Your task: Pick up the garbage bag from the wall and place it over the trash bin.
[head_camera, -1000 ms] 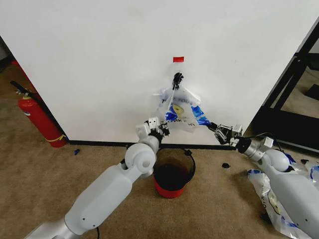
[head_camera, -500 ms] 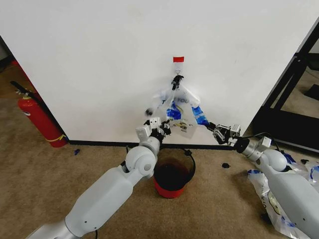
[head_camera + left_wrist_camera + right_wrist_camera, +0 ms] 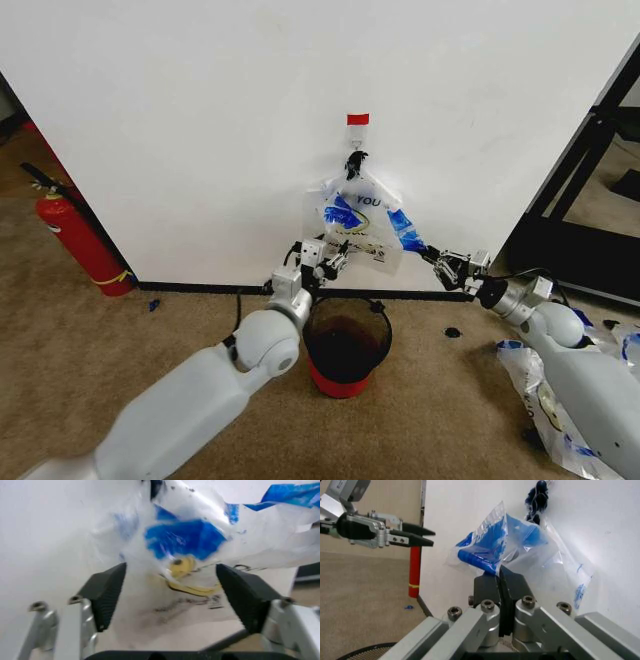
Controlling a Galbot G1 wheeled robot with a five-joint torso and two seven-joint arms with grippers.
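Note:
The garbage bag (image 3: 356,218) hangs from a dark hook (image 3: 355,160) on the white wall, under a red tape mark. Its blue patches and yellow print fill the left wrist view as the garbage bag (image 3: 186,540). My left gripper (image 3: 328,258) is open at the bag's lower left edge, and its gripper (image 3: 172,596) has the plastic lying in front of its spread fingers (image 3: 107,592). My right gripper (image 3: 441,266) is shut on the bag's blue lower right corner; in the right wrist view the gripper (image 3: 499,580) pinches the blue fold of the garbage bag (image 3: 492,551). The trash bin (image 3: 345,350) stands on the carpet just below the bag.
A red fire extinguisher (image 3: 78,238) stands on the floor at the left by the wall. Several similar plastic bags (image 3: 556,398) lie on the carpet at the right, beside my right arm. A black frame (image 3: 598,150) stands at the far right.
The bag shook and shifted on its hook and now hangs flatter with its print facing out. My left arm rose a little and its gripper moved slightly right. The right gripper kept its hold.

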